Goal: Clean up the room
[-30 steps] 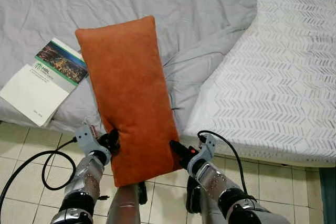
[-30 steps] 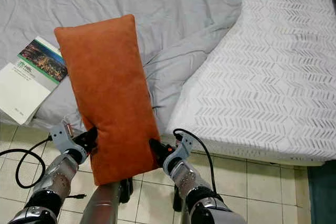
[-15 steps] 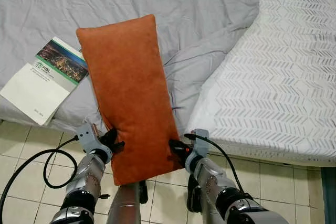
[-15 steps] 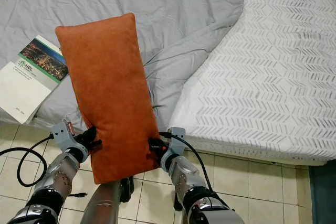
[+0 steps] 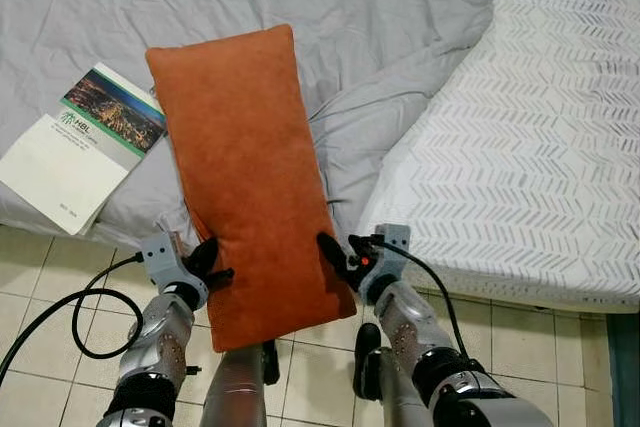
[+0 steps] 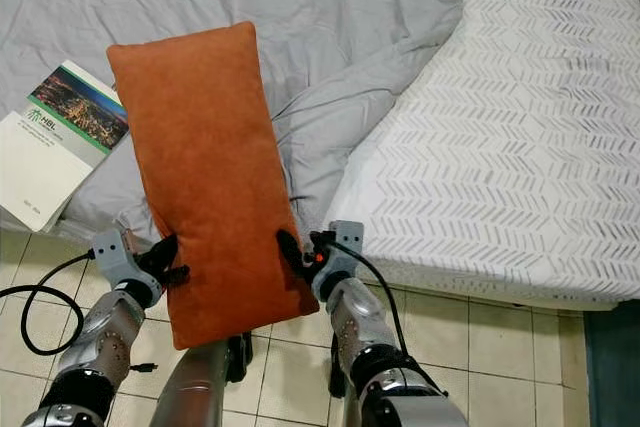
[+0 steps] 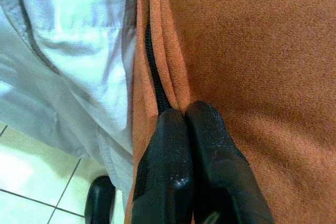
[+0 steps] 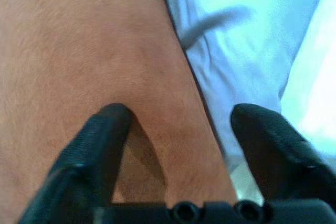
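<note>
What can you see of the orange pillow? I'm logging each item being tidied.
The pillow is long, rectangular and rust-orange, with a suede-like nap and a dark zipper along its left edge. It lies lengthwise, tilted, its far end on the grey sheet, its near end out past the bed's edge over the tiled floor. The left gripper pinches its left edge shut; the right gripper, open, straddles its right edge, one finger on top.

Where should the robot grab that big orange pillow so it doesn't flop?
Probably by its two long edges near the lower end, one tool from each side. The pillow is long, soft and wide, so one pinch would let it sag. The left tool is pinched shut on the zipper seam; the right tool is open across the other edge.
</note>
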`<state>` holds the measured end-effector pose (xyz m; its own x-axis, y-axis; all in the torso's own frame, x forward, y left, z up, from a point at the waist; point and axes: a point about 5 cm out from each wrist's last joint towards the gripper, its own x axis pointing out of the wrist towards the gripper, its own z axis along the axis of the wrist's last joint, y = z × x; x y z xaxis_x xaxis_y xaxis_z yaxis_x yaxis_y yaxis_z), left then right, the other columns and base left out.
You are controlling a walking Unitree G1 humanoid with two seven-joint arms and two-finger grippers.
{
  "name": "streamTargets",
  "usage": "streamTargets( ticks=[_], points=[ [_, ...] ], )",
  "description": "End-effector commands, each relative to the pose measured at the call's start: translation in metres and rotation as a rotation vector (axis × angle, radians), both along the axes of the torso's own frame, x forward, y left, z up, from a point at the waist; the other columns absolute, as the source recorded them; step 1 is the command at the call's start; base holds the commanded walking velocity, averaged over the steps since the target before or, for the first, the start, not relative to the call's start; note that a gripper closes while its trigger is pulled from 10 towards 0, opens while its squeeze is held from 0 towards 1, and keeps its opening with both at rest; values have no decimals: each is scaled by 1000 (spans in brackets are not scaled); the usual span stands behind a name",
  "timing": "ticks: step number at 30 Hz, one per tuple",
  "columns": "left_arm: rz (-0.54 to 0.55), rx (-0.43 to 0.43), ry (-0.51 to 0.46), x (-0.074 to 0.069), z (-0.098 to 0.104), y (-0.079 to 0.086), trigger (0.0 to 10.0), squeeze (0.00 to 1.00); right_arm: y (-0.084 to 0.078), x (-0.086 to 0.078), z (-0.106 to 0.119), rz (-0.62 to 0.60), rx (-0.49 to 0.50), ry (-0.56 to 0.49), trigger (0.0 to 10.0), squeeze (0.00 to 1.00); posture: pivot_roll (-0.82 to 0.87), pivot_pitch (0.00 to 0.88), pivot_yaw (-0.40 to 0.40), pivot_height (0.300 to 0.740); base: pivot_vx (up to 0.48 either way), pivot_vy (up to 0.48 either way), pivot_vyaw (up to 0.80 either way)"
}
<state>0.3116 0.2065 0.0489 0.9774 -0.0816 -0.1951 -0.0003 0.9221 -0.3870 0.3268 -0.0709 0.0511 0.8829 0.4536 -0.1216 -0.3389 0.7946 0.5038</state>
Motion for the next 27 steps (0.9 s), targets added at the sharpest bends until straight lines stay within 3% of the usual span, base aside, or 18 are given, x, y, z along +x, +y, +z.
streamTargets(
  ticks=[1, 6, 15, 21, 22, 25, 27],
  points=[
    [-19, -1, 85, -14, -19, -3, 0, 0, 0, -10, -14, 13, 53, 75, 10000, 1000, 148, 568, -45, 740, 0, 0, 0],
    [-26, 18, 69, -17, -14, 2, 0, 0, 0, -8, -10, 91, 84, 50, 10000, 1000, 180, 583, -28, 740, 0, 0, 0],
    [-59, 54, 23, -17, -1, 7, 0, 0, -11, -1, 8, 393, -178, -137, 10000, 1000, 190, 602, -24, 740, 0, 0, 0],
    [-68, 58, 18, -18, 1, 7, 0, 0, -21, -1, 12, 497, -334, -211, 10000, 969, 178, 604, -28, 740, 0, 0, 0],
    [-70, 58, 21, -19, 0, 6, 0, 0, -22, -5, 6, 538, -348, -189, 10000, 0, 173, 604, -30, 740, 0, 0, 0],
    [-72, 62, 34, -20, -2, 4, 0, 0, -23, -16, -8, 575, -361, -133, 10000, 0, 167, 604, -31, 740, 0, 0, 0],
    [-74, 62, 40, -20, -3, 2, 0, 0, -19, -20, -15, 544, -316, -88, 10000, 0, 165, 608, -28, 740, 0, 0, 0]
  ],
)
